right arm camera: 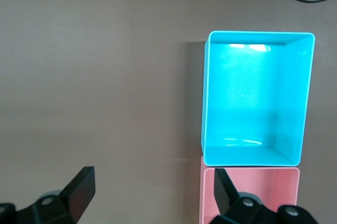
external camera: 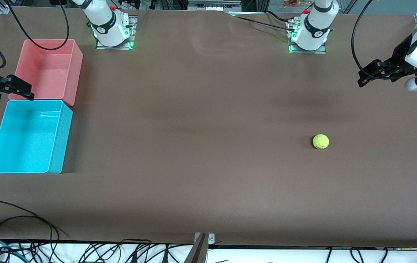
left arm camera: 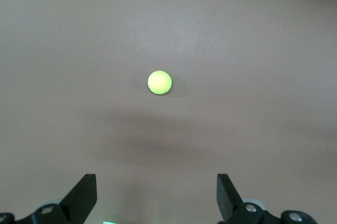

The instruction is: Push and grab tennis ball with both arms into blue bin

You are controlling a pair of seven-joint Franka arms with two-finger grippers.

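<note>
A matte brown table (external camera: 201, 153) fills the front view, its surface smooth and bare-looking apart from soft shadows, with black cables (external camera: 18, 233) looping along the lower left edge. At the far left of the frame the right gripper (external camera: 20, 89) hangs over the near rim of the pink bin (external camera: 75, 73), its black fingers spread wide and holding nothing. The pink bin is a rectangular plastic tub with upright walls and rounded corners in the upper left of the frame; the blue bin (external camera: 60, 146), same shape in cyan, sits touching it, nearer the camera. In the right wrist view the blue bin (right arm camera: 292, 98) shows a glossy inner floor. The tennis ball (external camera: 320, 141), a small fuzzy yellow-green sphere, rests on the table in the right half of the frame, well apart from both bins. At the upper right the left gripper (external camera: 367, 75) hovers over the table, jaws spread and empty; its wrist view shows the tennis ball (left arm camera: 159, 82) on the table, beyond its fingertips (left arm camera: 84, 197).
</note>
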